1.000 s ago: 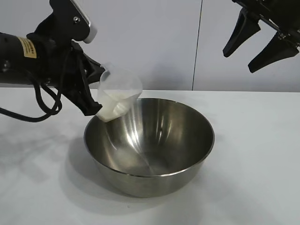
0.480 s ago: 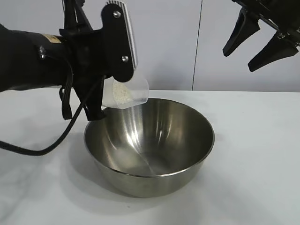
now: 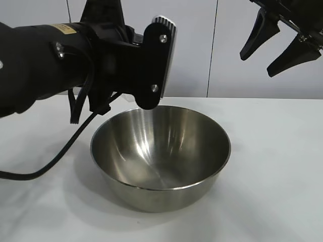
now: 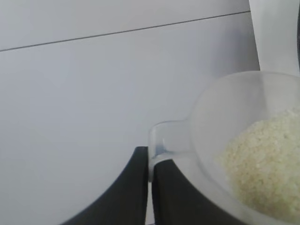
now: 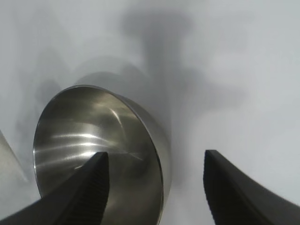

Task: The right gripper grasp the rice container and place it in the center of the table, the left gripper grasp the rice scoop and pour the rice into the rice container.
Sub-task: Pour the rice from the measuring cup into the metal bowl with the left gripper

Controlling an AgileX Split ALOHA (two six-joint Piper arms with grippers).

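Note:
The rice container (image 3: pixel 160 151), a large shiny steel bowl, stands mid-table (image 3: pixel 282 166); its inside shows bare steel. My left arm (image 3: pixel 101 60) hangs rolled over the bowl's far-left rim and hides the rice scoop in the exterior view. In the left wrist view the left gripper (image 4: pixel 150 154) is shut on the small side handle (image 4: pixel 161 138) of the clear rice scoop (image 4: pixel 211 117), which holds a pale heap of rice (image 4: pixel 262 173). The right gripper (image 3: pixel 272 48) hangs open high at the back right, well above the bowl (image 5: pixel 93 140).
A black cable (image 3: pixel 55 161) loops from the left arm through the air left of the bowl. A pale wall with a vertical seam (image 3: pixel 214 50) stands behind. White tabletop lies bare to the right and in front of the bowl.
The left wrist has rolled over and shifted right above the bowl's rim, tipping the scoop, which is now hidden behind the wrist in the exterior view. The right arm has not moved.

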